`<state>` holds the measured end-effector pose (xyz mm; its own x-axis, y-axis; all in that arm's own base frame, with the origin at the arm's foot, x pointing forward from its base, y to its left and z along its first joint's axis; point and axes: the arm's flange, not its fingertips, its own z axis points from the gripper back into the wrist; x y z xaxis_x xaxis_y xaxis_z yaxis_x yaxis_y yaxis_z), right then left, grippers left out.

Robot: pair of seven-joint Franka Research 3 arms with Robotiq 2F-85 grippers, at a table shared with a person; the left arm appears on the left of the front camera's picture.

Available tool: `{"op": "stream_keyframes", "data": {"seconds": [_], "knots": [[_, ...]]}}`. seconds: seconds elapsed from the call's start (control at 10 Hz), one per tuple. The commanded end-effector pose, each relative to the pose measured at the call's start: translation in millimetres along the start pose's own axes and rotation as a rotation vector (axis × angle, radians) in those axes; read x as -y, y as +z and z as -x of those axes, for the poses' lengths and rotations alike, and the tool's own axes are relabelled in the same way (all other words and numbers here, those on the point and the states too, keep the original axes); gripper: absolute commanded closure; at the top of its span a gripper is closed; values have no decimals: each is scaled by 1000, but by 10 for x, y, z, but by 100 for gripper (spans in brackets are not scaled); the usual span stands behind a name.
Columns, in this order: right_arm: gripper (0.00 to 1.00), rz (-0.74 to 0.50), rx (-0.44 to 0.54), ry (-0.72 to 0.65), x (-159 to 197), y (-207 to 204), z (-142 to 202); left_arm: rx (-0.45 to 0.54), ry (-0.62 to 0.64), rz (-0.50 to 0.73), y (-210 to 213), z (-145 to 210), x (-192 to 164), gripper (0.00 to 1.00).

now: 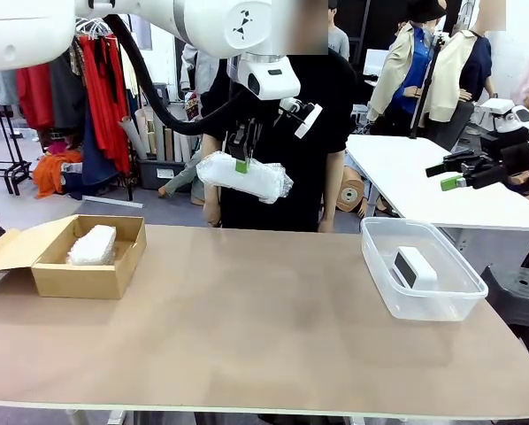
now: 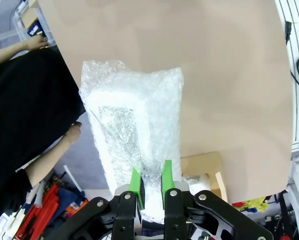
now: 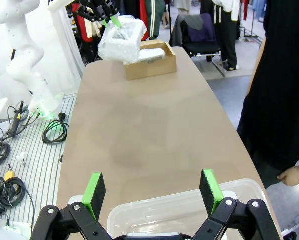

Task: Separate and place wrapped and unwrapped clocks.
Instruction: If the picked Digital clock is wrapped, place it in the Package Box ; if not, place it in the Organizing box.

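My left gripper [image 1: 241,162] hangs high over the table's far edge, shut on a flat wrapped clock [image 1: 245,178] in crinkly bubble wrap. In the left wrist view the green pads [image 2: 136,183] pinch one end of this wrapped clock [image 2: 132,120], and a speckled label shows through the plastic. A second wrapped bundle [image 1: 92,245] lies in the cardboard box [image 1: 79,283] at the left. The bare white clock [image 1: 413,266] with a dark face rests in the clear plastic bin [image 1: 441,305] at the right. My right gripper [image 3: 152,192] is open above that bin's rim [image 3: 189,207], holding nothing.
A person in black stands behind the table's far edge, one hand [image 3: 292,175] hanging by the side. The tan table [image 1: 264,310] stretches bare between box and bin. A white table [image 1: 424,190] stands behind at the right, near my right gripper [image 1: 451,177].
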<state>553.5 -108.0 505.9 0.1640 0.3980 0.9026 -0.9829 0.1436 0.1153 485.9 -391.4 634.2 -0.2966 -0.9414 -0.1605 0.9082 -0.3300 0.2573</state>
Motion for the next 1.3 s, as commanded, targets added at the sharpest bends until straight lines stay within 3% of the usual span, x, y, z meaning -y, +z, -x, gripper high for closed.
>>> {"op": "stream_keyframes", "data": {"seconds": [0.0, 0.4, 0.5, 0.9, 1.2], "knots": [[0, -1, -4, -2, -10, 1, -22, 6, 7, 2, 57, 28, 10, 100], [0, -1, -4, -2, -10, 1, -22, 0, 0, 0, 0, 0, 0, 100], [0, -1, -4, -2, -10, 1, -22, -51, 23, 18, 72, 330, 4, 100], [0, -1, -4, -2, -10, 1, -22, -115, 469, 128, 67, 946, 203, 100], [0, -1, -4, -2, -10, 1, -22, -178, 702, 167, -83, 1661, 415, 100]]}}
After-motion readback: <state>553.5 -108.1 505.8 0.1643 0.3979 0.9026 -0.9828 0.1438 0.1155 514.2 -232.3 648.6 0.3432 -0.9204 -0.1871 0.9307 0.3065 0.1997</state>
